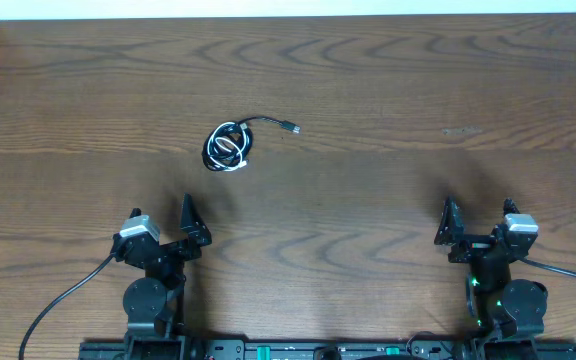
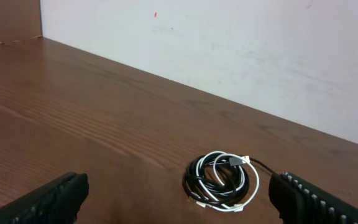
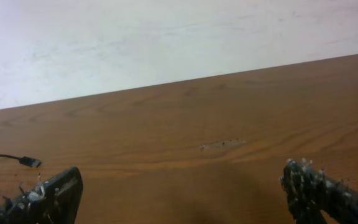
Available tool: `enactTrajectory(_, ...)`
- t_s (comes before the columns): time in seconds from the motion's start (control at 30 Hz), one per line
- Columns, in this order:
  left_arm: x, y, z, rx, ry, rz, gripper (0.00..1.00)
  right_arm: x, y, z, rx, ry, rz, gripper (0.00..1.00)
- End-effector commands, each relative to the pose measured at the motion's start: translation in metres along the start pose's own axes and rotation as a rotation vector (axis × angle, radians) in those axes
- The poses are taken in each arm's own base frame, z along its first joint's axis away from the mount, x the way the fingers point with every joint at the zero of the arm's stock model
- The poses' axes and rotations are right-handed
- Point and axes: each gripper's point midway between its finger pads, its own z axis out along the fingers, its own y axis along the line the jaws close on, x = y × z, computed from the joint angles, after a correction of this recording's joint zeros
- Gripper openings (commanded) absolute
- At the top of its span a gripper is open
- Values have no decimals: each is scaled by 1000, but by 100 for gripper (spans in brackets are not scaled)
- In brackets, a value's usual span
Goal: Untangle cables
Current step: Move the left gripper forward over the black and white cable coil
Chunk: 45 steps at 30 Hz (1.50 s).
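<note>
Lying in the upper left-centre of the overhead view, the cables [image 1: 228, 147] form one small coil on the table [image 1: 418, 80], with the black cord [image 2: 194, 179] and white cord [image 2: 246, 186] looped through each other; the black cord's plug end [image 1: 290, 127] trails to the right; bare wood spreads on every side; a faint scuff [image 1: 461, 131] sits at upper right; the far table edge meets a pale wall [image 2: 260, 50]; at the bottom edge, the left gripper [image 1: 161, 215] and right gripper [image 1: 479, 212] sit low on folded arms, well apart from the coil, pointing up-frame, jaws spread wide and grasping nothing.
</note>
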Motion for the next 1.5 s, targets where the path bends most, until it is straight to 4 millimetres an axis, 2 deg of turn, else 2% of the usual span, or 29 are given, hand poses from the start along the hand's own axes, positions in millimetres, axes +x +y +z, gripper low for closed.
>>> enactTrajectory(0.0, 13, 9, 1, -37, 38, 20, 98, 0, -1, 0, 6, -1, -14, 99)
enactTrajectory(0.23, -12, -14, -9, 57, 52, 16, 98, 0, -1, 0, 6, -1, -14, 99)
enactTrajectory(0.37, -38, -21, -20, 43, 97, 22, 98, 0, -1, 0, 6, -1, -14, 99)
enactTrajectory(0.47, -65, -29, -24, 35, 138, 28, 98, 0, -1, 0, 6, -1, -14, 99)
enactTrajectory(0.63, -105, -54, -17, 63, 270, 65, 98, 0, -1, 0, 6, -1, -14, 99)
enactTrajectory(0.73, -113, -69, -8, 86, 428, 102, 98, 0, -1, 0, 6, -1, -14, 99)
enactTrajectory(0.83, -109, -72, 1, 54, 634, 148, 98, 0, -1, 0, 6, -1, -14, 99)
enactTrajectory(0.97, -93, -70, 18, 0, 850, 163, 98, 0, -1, 0, 6, -1, -14, 99)
enactTrajectory(1.1, -63, -78, 41, 35, 981, 132, 98, 0, -1, 0, 6, -1, -14, 99)
enactTrajectory(1.27, -28, -76, 66, 20, 1085, 112, 98, 0, -1, 0, 6, -1, -14, 99)
enactTrajectory(1.3, -21, -76, 72, 19, 1102, 106, 95, 0, -1, 0, 6, -1, -14, 99)
enactTrajectory(1.37, -7, -75, 79, 20, 1141, 93, 19, 0, -1, 0, 6, -1, -14, 99)
enactTrajectory(1.4, 0, -74, 82, 5, 1160, 79, 8, 0, -1, 0, 6, -1, -14, 99)
enactTrajectory(1.47, 14, -70, 88, -27, 1198, 51, 7, 0, -1, 0, 6, -1, -14, 99)
